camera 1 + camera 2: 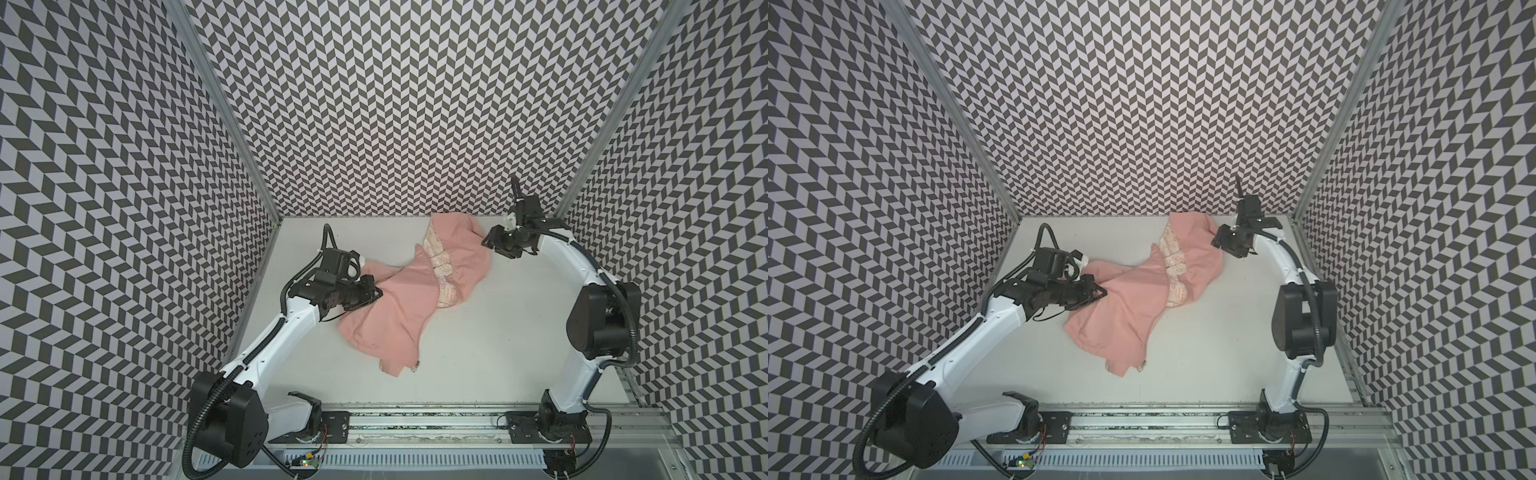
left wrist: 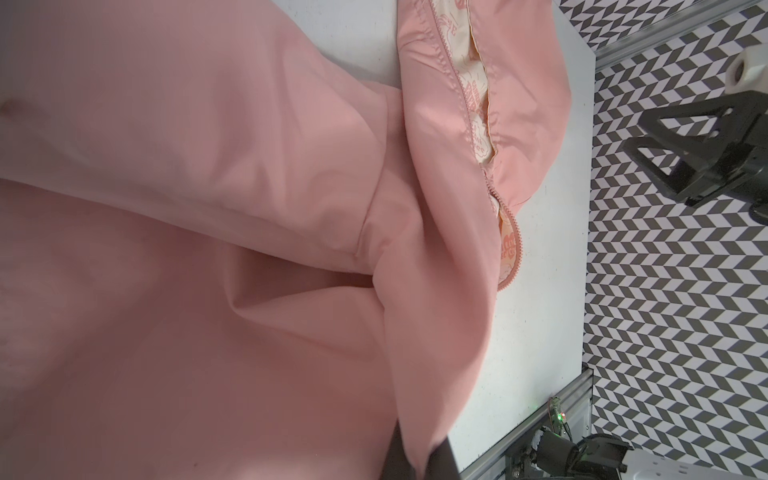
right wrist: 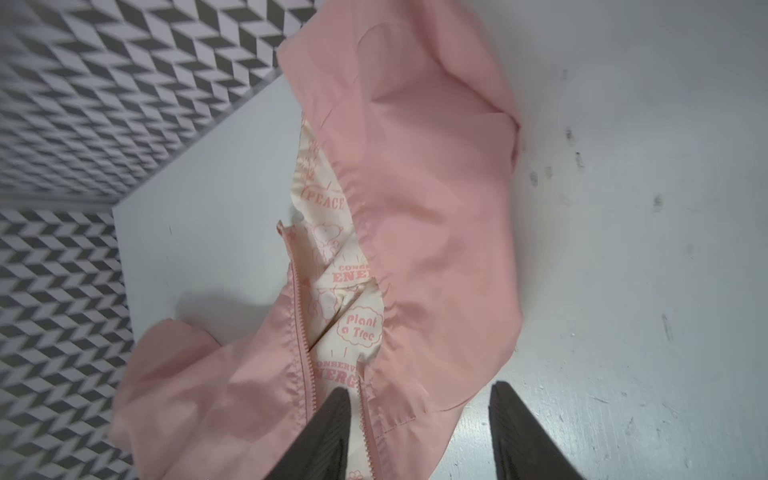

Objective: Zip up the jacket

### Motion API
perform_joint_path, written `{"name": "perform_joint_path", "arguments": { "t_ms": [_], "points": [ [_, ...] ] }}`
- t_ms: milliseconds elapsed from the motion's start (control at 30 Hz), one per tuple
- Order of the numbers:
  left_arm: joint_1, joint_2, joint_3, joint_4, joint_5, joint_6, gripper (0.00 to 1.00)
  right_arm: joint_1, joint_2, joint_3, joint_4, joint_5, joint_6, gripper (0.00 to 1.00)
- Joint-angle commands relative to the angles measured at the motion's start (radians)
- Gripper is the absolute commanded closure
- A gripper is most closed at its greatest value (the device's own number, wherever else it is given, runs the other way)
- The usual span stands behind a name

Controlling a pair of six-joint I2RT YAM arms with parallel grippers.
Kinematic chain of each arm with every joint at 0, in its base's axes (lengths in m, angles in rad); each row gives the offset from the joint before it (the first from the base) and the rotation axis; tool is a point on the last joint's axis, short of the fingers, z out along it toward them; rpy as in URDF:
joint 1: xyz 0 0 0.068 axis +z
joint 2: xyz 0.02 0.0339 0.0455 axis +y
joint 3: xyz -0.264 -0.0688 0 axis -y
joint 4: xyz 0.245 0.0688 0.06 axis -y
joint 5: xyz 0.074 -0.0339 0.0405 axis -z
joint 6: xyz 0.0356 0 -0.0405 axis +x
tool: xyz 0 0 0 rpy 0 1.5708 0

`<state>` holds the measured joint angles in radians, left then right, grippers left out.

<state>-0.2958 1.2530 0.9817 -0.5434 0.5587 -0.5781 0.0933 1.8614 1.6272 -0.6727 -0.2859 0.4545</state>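
- Salmon-pink cloth: the jacket (image 1: 395, 303) lies crumpled on the white table (image 1: 498, 340). In both top views it stretches from the foot of the chevron-patterned back wall (image 1: 374, 104), right of centre, down toward the near middle.
- Its front is open at the far end. There the cream lining (image 3: 361, 328), printed in pink with words such as "PEACE" and "Plant a Tree", shows between the two edges of the pink zipper (image 3: 300, 332).
- The left gripper (image 1: 377, 293) is pressed together on a fold at the jacket's left edge. In the left wrist view the pink cloth runs down between its two dark fingers (image 2: 395, 457).
- The right gripper (image 1: 487, 241) hangs at the jacket's far right edge, near the back wall, with its jaws spread.
- In the right wrist view one of its fingers overlaps the zipper and lining, and the other stands over bare table just beside the cloth. Whether either touches the cloth cannot be told.
- The two grippers are well apart, with most of the jacket between them.
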Motion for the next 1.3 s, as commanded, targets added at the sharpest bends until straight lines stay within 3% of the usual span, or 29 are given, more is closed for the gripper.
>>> {"name": "perform_joint_path", "arguments": {
  "t_ms": [0,200,467,633,733,767,833,1267],
  "points": [
    [-0.006,0.014,-0.01,0.026,-0.003,0.007,1.0,0.147,0.009,-0.059,-0.029,0.012,-0.036,0.32],
    [-0.007,0.014,-0.074,0.062,-0.01,-0.007,1.0,0.296,0.092,-0.07,-0.053,0.157,-0.063,0.28],
    [-0.007,0.001,-0.101,0.08,-0.005,-0.015,1.0,0.313,0.113,-0.127,-0.053,0.329,-0.065,0.37],
    [-0.008,0.008,-0.094,0.081,-0.003,-0.017,1.0,0.312,0.129,-0.146,-0.039,0.374,-0.075,0.55],
    [-0.007,0.009,-0.085,0.073,0.001,-0.016,1.0,0.302,0.132,-0.132,-0.044,0.394,-0.073,0.81],
    [-0.007,0.009,-0.078,0.064,0.004,-0.013,1.0,0.29,0.123,-0.124,-0.051,0.399,-0.072,0.9],
    [-0.007,0.009,-0.061,0.047,0.014,-0.006,1.0,0.26,0.089,-0.117,-0.057,0.398,-0.076,1.0],
    [-0.076,0.034,0.109,-0.061,0.115,0.027,1.0,-0.051,-0.031,0.166,-0.224,0.427,-0.141,1.0]
  ]
}}
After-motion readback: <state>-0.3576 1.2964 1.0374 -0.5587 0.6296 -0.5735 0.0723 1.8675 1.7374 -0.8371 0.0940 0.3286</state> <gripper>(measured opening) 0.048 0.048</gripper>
